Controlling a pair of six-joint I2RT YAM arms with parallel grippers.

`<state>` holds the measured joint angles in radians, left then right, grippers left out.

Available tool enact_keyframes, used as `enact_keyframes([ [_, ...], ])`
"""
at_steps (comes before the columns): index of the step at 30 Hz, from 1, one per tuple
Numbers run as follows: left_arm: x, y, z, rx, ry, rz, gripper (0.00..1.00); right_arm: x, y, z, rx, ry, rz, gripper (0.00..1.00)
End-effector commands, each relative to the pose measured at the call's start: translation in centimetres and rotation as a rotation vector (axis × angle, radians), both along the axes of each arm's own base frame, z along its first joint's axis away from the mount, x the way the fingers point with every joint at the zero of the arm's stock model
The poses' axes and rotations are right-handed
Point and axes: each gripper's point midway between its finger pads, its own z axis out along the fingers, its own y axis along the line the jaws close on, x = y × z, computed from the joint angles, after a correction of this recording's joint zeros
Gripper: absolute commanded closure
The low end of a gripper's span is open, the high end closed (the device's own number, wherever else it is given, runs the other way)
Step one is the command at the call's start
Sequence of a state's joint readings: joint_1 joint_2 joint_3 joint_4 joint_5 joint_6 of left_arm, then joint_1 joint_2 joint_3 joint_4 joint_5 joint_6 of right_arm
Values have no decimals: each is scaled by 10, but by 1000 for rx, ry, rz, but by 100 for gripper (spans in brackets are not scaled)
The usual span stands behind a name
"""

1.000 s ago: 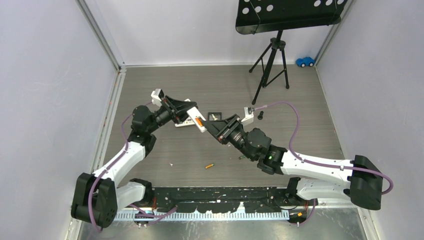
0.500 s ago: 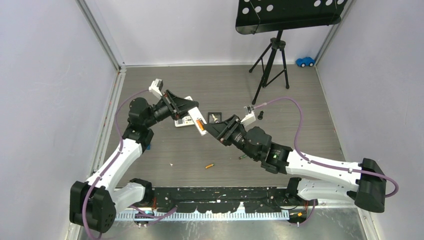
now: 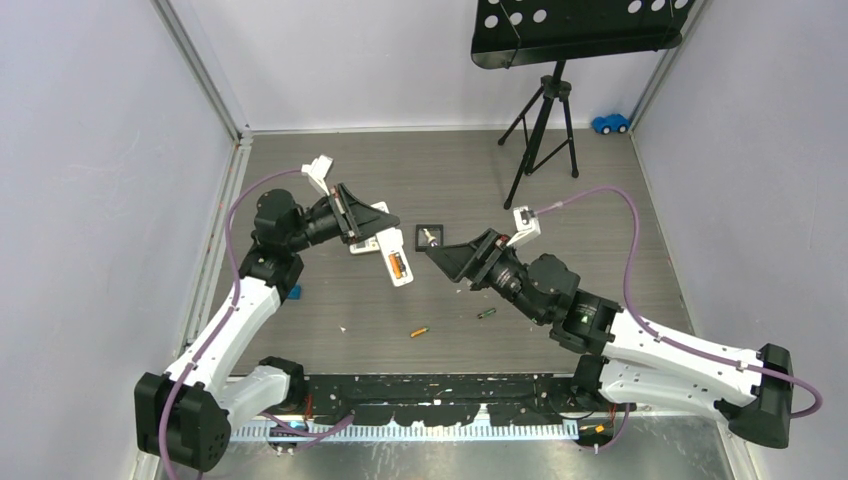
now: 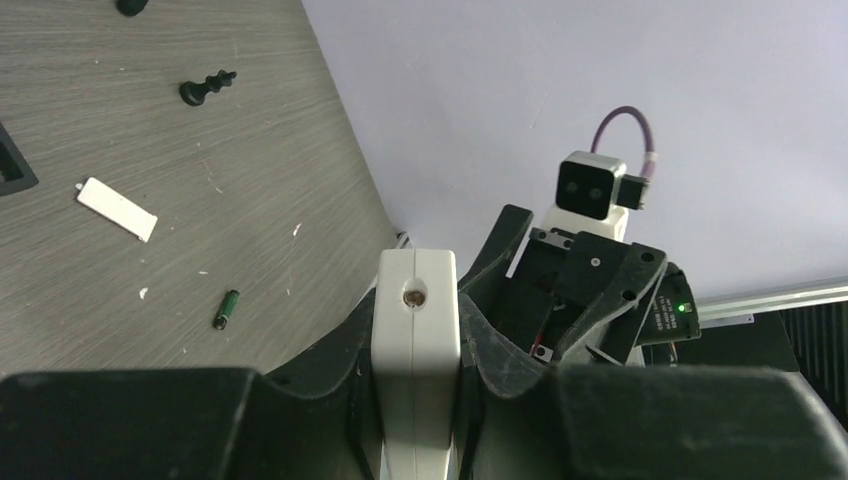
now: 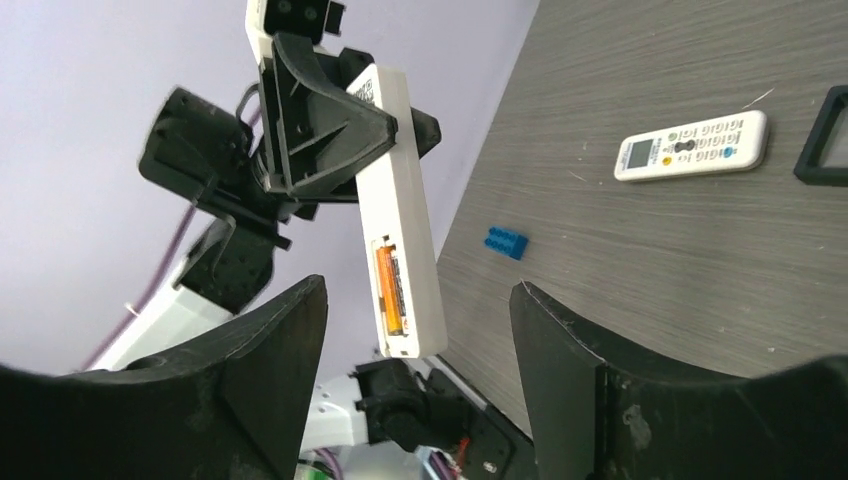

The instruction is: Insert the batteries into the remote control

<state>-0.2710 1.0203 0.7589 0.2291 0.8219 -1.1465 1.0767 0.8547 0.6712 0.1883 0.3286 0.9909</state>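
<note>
— Left gripper (image 3: 372, 222), seen from above: is it clamped on the remote control (image 3: 396, 262)?
— Yes, and it's holding it off the table (image 3: 600, 200). An orange battery (image 3: 395, 266) sits in the open bay. The right gripper (image 3: 443, 254) is spread wide and empty, just beside it. A loose orange battery (image 3: 418, 331) and a green-and-black battery (image 3: 485, 313) lie on the wood.
— Left wrist camera?
— The remote control shows end-on, pinched between the fingers.
— Right wrist?
— Its own fingers gape around the bay end. A shorter remote (image 5: 690, 146) lies flat on the table.

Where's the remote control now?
Top view, left of centre: the remote control is clamped in the left gripper, raised off the table, near the shorter white remote.
</note>
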Motion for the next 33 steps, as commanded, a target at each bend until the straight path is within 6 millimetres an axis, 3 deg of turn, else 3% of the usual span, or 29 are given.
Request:
enact_keyframes([
  [1, -7, 1, 19, 8, -104, -24, 100, -7, 4, 18, -109, -131, 69, 27],
  [8, -13, 2, 22, 12, -105, -29, 100, -3, 26, 19, -317, -197, 148, 26],
  [16, 2, 21, -4, 180, -19, 136, 100, 10, 63, 10, -606, -238, 198, 26],
  [28, -1, 20, 1, 155, 18, 134, 100, 4, 98, -15, -770, -338, 320, 27],
  [31, -5, 19, 3, 146, 21, 123, 100, 4, 101, -20, -784, -344, 334, 36],
  [33, -8, 19, 3, 145, 18, 107, 100, 6, 101, -18, -781, -344, 326, 58],
])
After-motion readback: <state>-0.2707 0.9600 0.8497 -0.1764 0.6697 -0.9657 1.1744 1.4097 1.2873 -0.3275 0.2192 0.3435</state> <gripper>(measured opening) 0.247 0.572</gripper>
